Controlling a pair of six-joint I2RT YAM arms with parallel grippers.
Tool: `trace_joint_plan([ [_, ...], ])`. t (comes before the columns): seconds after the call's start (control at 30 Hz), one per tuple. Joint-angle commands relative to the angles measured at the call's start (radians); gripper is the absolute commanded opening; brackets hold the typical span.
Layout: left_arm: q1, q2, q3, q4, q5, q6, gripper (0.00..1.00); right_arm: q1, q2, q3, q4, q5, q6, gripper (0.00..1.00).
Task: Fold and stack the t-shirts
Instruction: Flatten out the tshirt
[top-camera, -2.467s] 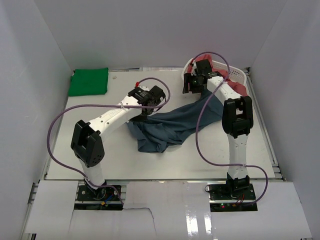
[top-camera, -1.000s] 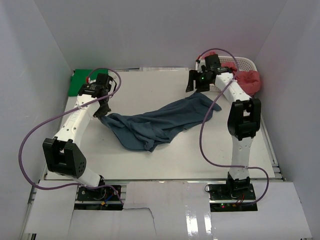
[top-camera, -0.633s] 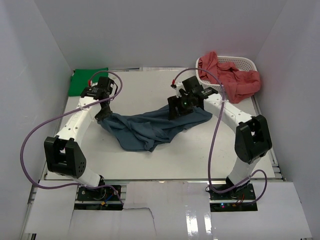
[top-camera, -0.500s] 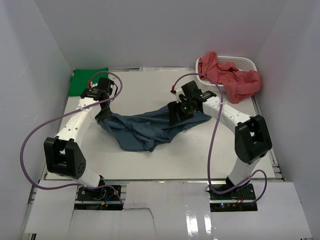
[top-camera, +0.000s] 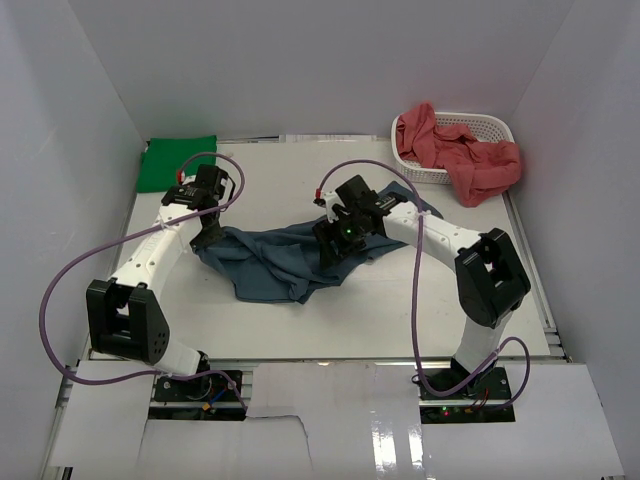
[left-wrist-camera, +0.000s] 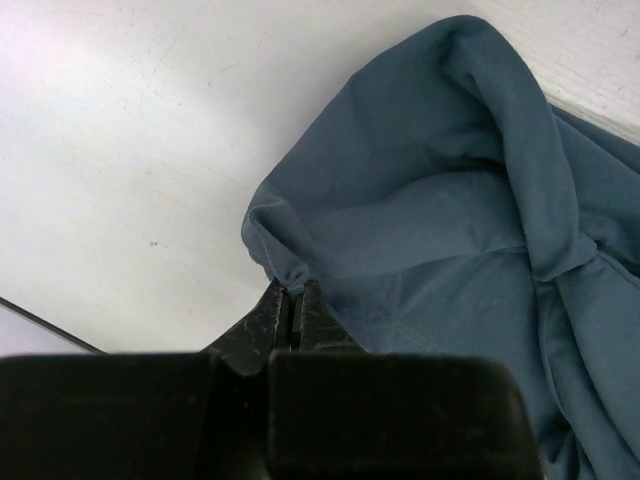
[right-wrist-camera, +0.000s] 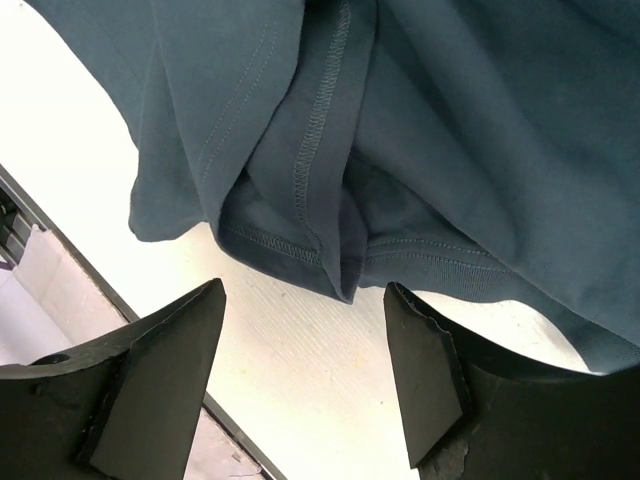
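A slate blue t-shirt (top-camera: 285, 260) lies crumpled across the middle of the table. My left gripper (top-camera: 207, 237) is shut on its left edge; in the left wrist view the pinched cloth (left-wrist-camera: 285, 272) bunches at the tips of the left gripper (left-wrist-camera: 293, 300). My right gripper (top-camera: 333, 252) hovers open over the shirt's right part. In the right wrist view the right gripper (right-wrist-camera: 305, 300) is wide apart just short of a stitched hem fold (right-wrist-camera: 345, 275), not touching it. A bright green t-shirt (top-camera: 166, 165) lies folded at the far left. Salmon red t-shirts (top-camera: 462, 160) spill from a basket.
The white perforated basket (top-camera: 478, 128) stands at the far right corner. White walls enclose the table on three sides. The table's front edge (right-wrist-camera: 90, 272) shows near the left finger in the right wrist view. Purple cables loop from both arms.
My right arm has swung from the basket down and left to the shirt's middle. My left gripper has carried the shirt's left edge outward to the left, away from the centre.
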Motion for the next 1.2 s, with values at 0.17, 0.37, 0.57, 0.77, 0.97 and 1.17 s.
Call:
trace_joint_plan([
  [0.17,0.003,-0.054,0.0,0.033,-0.001,-0.001,0.0,0.024,-0.003,-0.06,0.027,0.008,0.011,0.7],
  [0.37,0.003,-0.051,0.0,0.035,0.002,0.005,0.0,0.046,-0.067,-0.2,0.096,0.05,-0.039,0.71],
  [0.57,0.003,-0.054,-0.007,0.043,0.009,0.001,0.0,0.046,-0.211,-0.382,0.296,0.123,-0.121,0.76],
  [0.77,0.003,-0.058,-0.013,0.046,0.017,-0.002,0.0,0.05,-0.38,-0.637,0.668,0.152,-0.154,0.83],
  [0.97,0.001,-0.055,-0.01,0.05,0.028,-0.001,0.0,0.056,-0.549,-0.951,1.192,0.15,-0.243,0.89],
  [1.17,0.003,-0.061,-0.01,0.056,0.031,0.001,0.0,0.058,-0.431,-0.864,1.156,0.106,-0.308,0.82],
])
